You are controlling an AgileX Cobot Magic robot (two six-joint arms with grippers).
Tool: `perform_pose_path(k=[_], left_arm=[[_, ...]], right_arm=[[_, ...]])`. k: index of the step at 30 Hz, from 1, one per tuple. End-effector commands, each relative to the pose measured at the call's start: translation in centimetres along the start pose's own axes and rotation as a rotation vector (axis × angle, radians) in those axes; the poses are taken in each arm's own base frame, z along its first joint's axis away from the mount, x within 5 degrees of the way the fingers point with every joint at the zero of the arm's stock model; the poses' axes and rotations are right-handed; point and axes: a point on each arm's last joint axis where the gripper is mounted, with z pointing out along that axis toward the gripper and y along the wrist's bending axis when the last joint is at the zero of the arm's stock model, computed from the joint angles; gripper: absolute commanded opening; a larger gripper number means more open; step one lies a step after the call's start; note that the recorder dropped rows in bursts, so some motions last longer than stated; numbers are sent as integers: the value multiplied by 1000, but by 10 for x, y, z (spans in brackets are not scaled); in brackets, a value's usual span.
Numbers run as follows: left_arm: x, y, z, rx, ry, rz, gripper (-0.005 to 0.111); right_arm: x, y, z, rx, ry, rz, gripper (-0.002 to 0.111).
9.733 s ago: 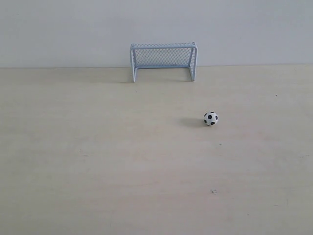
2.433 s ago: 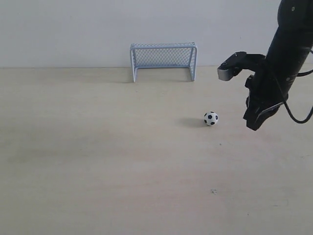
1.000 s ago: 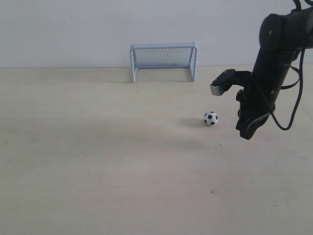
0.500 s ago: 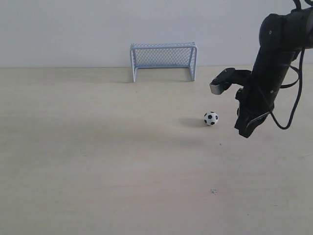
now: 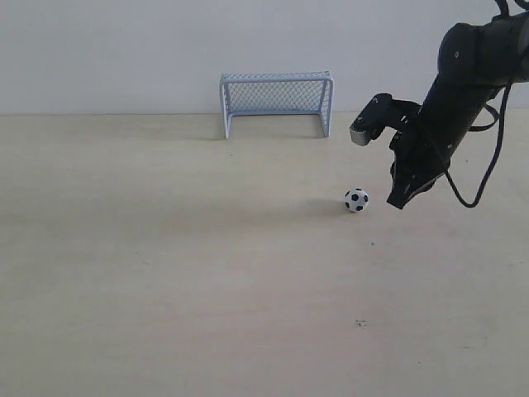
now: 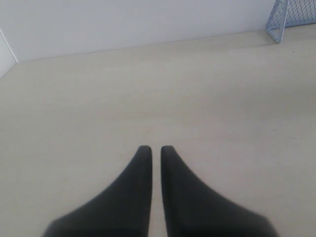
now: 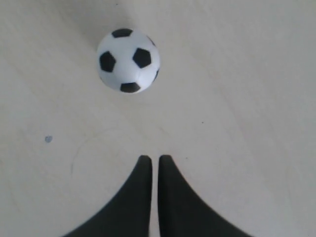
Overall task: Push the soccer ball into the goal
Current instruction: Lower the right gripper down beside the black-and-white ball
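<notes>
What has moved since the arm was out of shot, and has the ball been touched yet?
The right gripper came in from the right and has closed in on the ball. Its tips now sit just right of the ball, with a gap between them, jaws together. Nothing was gripped or released. The ball and the goal are where they were.
</notes>
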Motion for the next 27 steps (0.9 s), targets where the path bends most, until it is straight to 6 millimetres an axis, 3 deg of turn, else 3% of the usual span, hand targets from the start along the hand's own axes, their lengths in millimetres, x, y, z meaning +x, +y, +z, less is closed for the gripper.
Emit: perform_pose_path(k=[1, 8, 27], left_arm=[[-2, 0, 0, 8, -3, -7, 6], [-2, 0, 0, 8, -3, -7, 6], [-2, 0, 0, 8, -3, -7, 6]], right_arm=[[-1, 0, -3, -5, 0, -146, 0], [3, 4, -3, -64, 32, -432, 0], [12, 15, -5, -233, 47, -956, 0]])
